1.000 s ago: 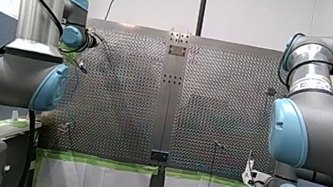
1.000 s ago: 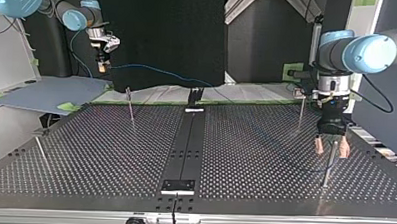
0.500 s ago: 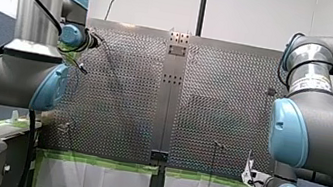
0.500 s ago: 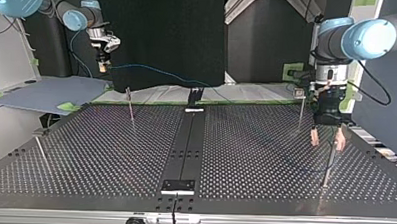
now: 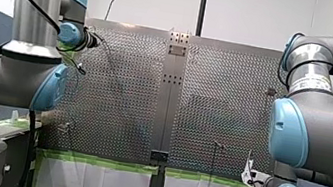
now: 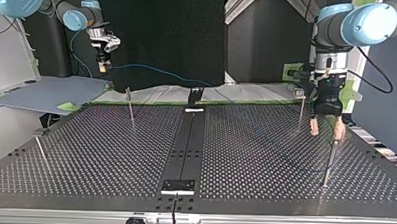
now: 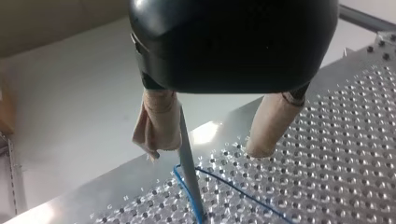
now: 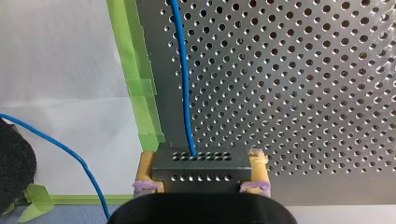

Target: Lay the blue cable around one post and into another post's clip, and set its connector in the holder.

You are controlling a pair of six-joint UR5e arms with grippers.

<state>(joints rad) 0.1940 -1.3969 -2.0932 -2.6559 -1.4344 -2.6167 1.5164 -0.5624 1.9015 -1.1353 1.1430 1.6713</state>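
In the front view my left arm [image 5: 19, 80] and my right arm [image 5: 320, 133] come in over the perforated table [image 5: 123, 97] from either side. Their grippers are too small or hidden there to read, and the blue cable cannot be followed. In the top view the right gripper [image 6: 104, 64] hangs beyond the table's far edge, fingers down and closed on something small. From it the blue cable [image 6: 153, 68], thin and bright, runs sideways in a shallow sag and passes above a black holder [image 6: 193, 97] at that edge. It then slants faintly across the perforated surface toward the left gripper [image 6: 326, 129]. That gripper hangs with its beige-padded fingers spread and empty, just over the top of a thin metal post [image 6: 329, 164], and the cable ends up at the post's foot beneath it. In the left wrist view the two beige fingers [image 7: 161, 121] stand wide apart with nothing gripped. The post rises between them, close against one finger and well apart from the other. Under the gripper the cable bends around the post's foot on the table, and one run leads off below the other finger. In the right wrist view yellow pads [image 8: 148, 165] clamp a flat grey connector [image 8: 201, 161] from both sides. Its face carries two rows of small holes. The cable leaves its front edge and runs straight ahead of the gripper over the table. A second run curves beside the gripper over a white surface, past strips of green tape [image 8: 140, 88] on the table's edge.
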